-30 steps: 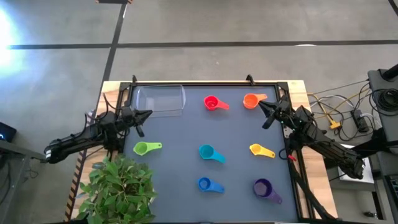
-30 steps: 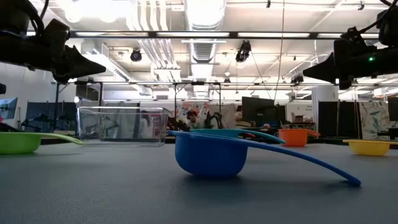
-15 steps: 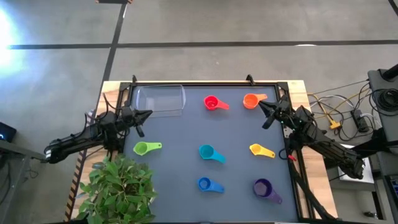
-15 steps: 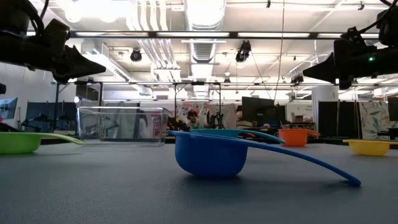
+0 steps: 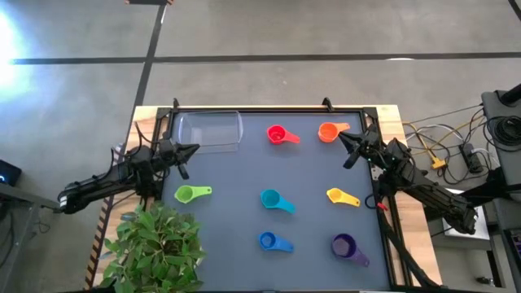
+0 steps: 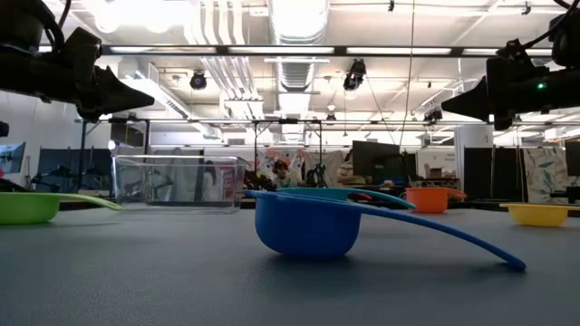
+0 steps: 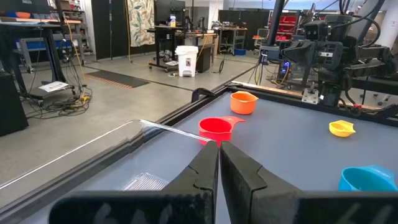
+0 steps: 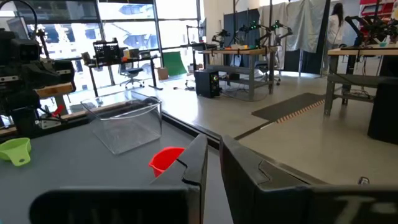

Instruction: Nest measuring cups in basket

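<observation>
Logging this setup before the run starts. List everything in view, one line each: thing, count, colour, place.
basket: 1, clear, far left corner of the mat, empty.
red cup: 1, red, far row, middle.
orange cup: 1, orange, far row, right.
green cup: 1, green, middle row, left.
teal cup: 1, teal, middle row, centre.
yellow cup: 1, yellow, middle row, right.
blue cup: 1, blue, near row, centre.
purple cup: 1, purple, near row, right.
plant: 1, green, near left corner.
left end effector: 1, dark, shut, raised beside the basket.
right end effector: 1, dark, shut, raised beside the orange cup.
</observation>
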{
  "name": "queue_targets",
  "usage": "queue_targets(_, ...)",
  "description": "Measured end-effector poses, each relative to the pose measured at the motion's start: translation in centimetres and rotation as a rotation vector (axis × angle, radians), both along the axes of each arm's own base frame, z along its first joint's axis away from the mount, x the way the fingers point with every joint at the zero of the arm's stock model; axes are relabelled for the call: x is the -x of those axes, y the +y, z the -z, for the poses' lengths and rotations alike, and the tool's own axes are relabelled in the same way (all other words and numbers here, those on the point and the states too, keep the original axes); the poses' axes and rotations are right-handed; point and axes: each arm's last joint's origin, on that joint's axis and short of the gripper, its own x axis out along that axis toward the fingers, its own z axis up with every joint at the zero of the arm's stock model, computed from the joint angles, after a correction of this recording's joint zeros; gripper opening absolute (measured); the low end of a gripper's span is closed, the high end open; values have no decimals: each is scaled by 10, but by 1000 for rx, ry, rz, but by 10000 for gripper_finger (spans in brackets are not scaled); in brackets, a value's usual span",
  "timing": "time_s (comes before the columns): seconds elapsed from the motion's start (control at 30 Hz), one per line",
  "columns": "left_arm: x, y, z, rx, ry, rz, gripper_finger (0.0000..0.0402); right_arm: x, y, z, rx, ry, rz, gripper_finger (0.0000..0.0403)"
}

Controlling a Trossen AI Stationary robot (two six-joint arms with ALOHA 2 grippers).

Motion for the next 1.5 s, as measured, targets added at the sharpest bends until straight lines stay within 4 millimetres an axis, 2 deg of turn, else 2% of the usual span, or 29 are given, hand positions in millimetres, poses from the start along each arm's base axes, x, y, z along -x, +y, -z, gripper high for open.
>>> queue_targets(1.0, 0, 0, 0, 0, 0, 0, 0, 0, 0, 0, -1, -1, 0, 34)
queue_targets(1.27, 0, 0, 0, 0, 0, 0, 0, 0, 0, -2, -88, -87, -6, 34)
queue_targets(1.5, 0, 0, 0, 0, 0, 0, 0, 1, 0, -9, -75, -165, -12, 34)
